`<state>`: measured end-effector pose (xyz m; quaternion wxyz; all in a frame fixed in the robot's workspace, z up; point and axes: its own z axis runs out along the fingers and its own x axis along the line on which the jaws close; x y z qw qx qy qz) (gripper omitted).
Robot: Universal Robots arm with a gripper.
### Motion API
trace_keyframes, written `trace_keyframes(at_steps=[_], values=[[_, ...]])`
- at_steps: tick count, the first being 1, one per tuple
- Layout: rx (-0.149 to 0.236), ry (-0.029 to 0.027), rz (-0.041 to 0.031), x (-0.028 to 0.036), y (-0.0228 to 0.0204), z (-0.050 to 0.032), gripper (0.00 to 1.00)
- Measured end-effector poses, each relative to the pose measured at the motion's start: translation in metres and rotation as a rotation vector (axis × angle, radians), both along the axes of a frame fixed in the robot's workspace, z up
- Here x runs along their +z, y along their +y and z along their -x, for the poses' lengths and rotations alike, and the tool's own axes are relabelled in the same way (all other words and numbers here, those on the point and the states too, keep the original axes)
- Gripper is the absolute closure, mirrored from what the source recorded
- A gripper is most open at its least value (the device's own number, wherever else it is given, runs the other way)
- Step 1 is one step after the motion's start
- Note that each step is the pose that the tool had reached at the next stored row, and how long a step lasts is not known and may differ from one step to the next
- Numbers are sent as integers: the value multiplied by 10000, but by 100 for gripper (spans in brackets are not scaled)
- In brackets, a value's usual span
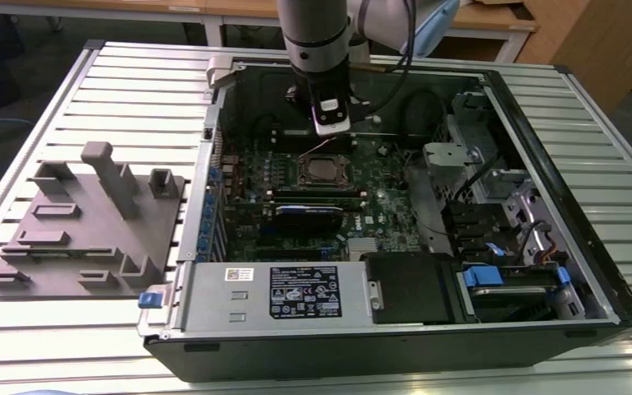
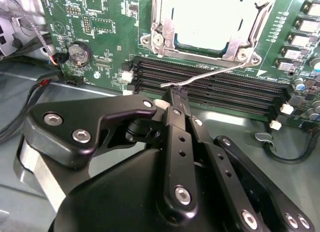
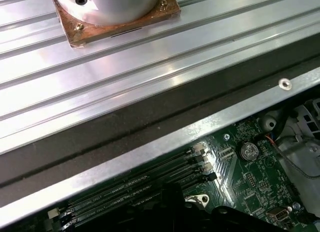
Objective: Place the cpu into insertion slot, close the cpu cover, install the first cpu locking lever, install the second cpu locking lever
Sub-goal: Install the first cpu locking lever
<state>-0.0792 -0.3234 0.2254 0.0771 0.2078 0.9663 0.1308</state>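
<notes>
1. gripper fingers pressed together, tips at free end of locking lever.
2. cpu seated in insertion slot, cpu cover down over it.
3. Printed white label on power supply.

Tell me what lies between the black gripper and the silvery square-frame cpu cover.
Second wrist view: long black memory slots and a thin silvery wire lever separate gripper from cpu cover.

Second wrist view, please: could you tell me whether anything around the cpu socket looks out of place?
One locking lever looks unlatched. It sticks out from the socket corner and slants across the black memory slots, with its free end right at the claw. The cpu cover lies flat around the cpu.
</notes>
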Motion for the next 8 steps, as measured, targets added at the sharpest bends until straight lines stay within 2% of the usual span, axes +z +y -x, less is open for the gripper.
trace_keyframes(at_steps=[8], values=[[2,-69,-2,-1,0,73,90]])
